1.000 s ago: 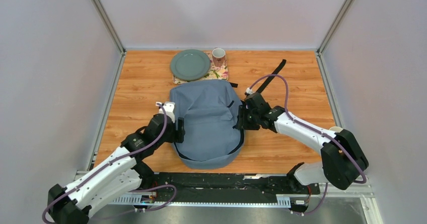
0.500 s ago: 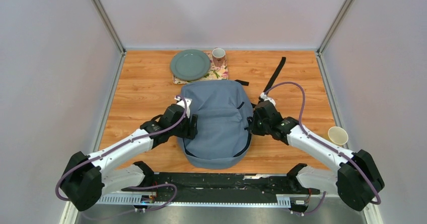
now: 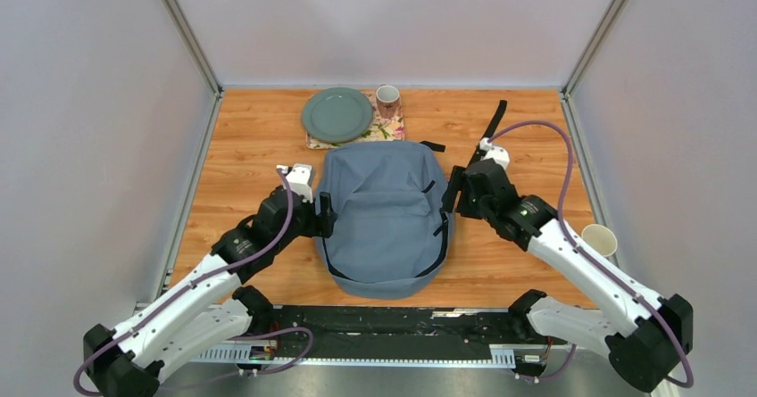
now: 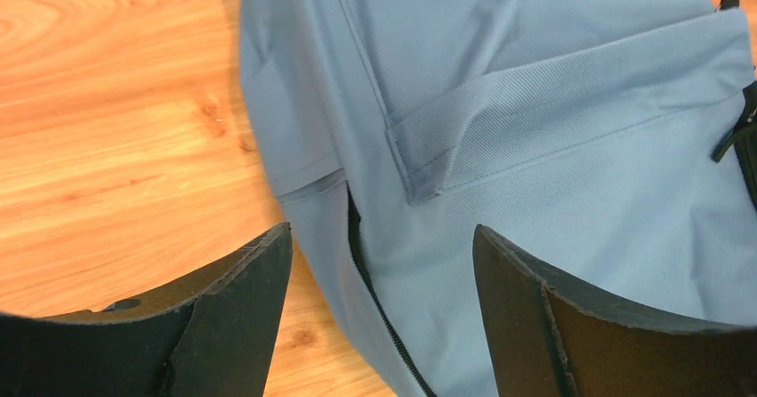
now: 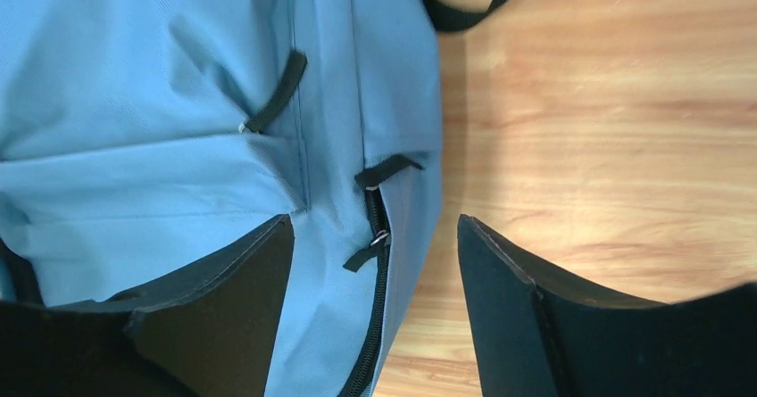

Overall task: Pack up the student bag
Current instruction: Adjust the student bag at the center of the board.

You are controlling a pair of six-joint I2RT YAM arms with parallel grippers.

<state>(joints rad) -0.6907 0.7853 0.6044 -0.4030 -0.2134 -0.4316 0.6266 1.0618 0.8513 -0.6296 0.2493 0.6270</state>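
My jaws are hanging spread at either side of the limp student bag; I'm backing away from it.

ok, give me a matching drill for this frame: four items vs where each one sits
Items:
1 student bag
2 plate
3 mug
4 paper cup

Places:
A far side, right end of floral mat
B right edge of table
C table centre
D far side, left end of floral mat

Pairs: 1-C, 2-D, 3-A, 4-B
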